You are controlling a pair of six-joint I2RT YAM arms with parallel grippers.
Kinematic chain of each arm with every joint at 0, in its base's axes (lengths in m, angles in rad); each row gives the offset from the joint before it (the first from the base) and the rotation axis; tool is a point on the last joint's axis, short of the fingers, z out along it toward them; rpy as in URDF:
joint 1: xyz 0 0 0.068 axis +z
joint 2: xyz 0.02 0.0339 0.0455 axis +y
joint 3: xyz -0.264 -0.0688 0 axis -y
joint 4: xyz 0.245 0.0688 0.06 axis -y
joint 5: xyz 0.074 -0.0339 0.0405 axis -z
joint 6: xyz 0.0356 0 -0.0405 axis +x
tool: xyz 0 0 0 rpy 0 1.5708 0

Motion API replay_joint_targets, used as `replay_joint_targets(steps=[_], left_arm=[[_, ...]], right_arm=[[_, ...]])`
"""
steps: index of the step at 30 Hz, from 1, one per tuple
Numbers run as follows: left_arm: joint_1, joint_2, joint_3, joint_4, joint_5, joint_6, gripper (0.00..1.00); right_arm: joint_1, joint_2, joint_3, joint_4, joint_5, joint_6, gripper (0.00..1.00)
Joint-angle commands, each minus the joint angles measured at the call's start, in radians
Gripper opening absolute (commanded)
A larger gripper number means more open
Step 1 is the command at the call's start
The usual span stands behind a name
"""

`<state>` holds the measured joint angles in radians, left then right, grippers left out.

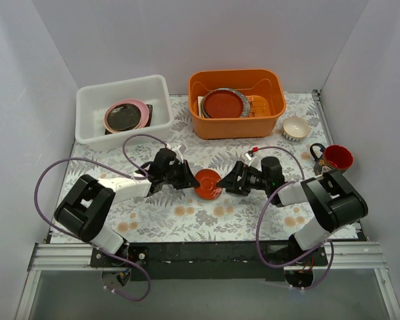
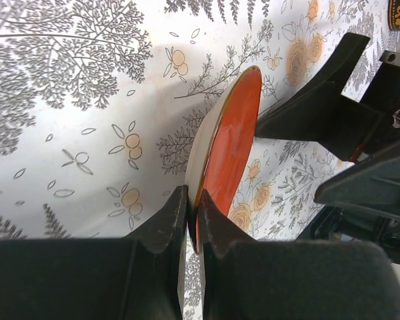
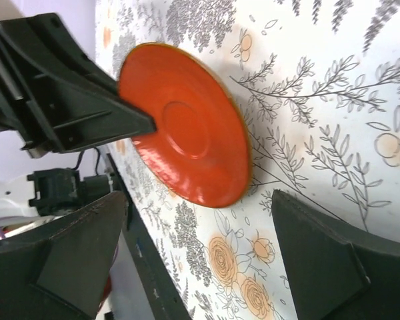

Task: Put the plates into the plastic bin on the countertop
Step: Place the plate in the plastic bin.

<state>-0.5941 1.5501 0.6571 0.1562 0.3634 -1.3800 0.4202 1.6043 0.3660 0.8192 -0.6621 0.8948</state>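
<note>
The small red plate (image 2: 233, 147) stands on edge, tilted, its near rim pinched between the pressed-together fingers of the left gripper (image 2: 192, 200); whether its low edge touches the countertop (image 2: 87, 133) I cannot tell. Beyond the plate's far face, the right gripper (image 1: 225, 183) has its jaws spread wide, holding nothing. The plate looks light, stiff, glazed and probably slippery and chippable. A rim pinch is the sensible hold, kept deep enough that the plate cannot pivot. Count: 1 red plate in the grip. The plastic bin (image 1: 87, 113), back and to the left of the left gripper, holds a stack (image 1: 127, 115) of seemingly 3 plates. Behind the right gripper stands 1 orange tub (image 1: 237, 123), and to its right 1 cream bowl (image 1: 296, 128) and 1 red mug (image 1: 338, 158).
</note>
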Motion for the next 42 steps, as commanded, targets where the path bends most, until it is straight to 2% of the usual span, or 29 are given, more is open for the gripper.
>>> replay_joint_targets(steps=[1,10,13,16,25,29,36,38,42], left_arm=[[0.0,-0.143,0.065,-0.102,-0.06,0.038,0.0],[0.048,-0.262,0.277,-0.328,-0.078,0.093,0.0],[0.089,-0.281,0.338,-0.372,-0.061,0.099,0.0],[0.186,-0.278,0.392,-0.415,0.0,0.099,0.0],[0.423,-0.202,0.55,-0.509,0.115,0.174,0.0],[0.487,-0.157,0.616,-0.527,0.169,0.174,0.0],[0.593,-0.073,0.703,-0.541,0.238,0.151,0.0],[0.668,-0.045,0.739,-0.555,0.271,0.128,0.0],[0.735,0.036,0.834,-0.618,0.258,0.121,0.0]], right_arm=[[-0.003,-0.112,0.062,-0.239,0.102,-0.151,0.98],[-0.003,-0.334,0.238,-0.731,0.389,-0.358,0.98],[-0.003,-0.368,0.293,-0.889,0.501,-0.416,0.98],[-0.003,-0.383,0.361,-1.011,0.602,-0.464,0.98],[-0.003,-0.463,0.401,-1.16,0.89,-0.499,0.98],[-0.003,-0.448,0.424,-1.224,0.992,-0.499,0.98],[-0.001,-0.477,0.392,-1.209,1.016,-0.494,0.98],[-0.003,-0.478,0.386,-1.209,1.016,-0.494,0.98],[-0.003,-0.497,0.37,-1.218,1.018,-0.49,0.98]])
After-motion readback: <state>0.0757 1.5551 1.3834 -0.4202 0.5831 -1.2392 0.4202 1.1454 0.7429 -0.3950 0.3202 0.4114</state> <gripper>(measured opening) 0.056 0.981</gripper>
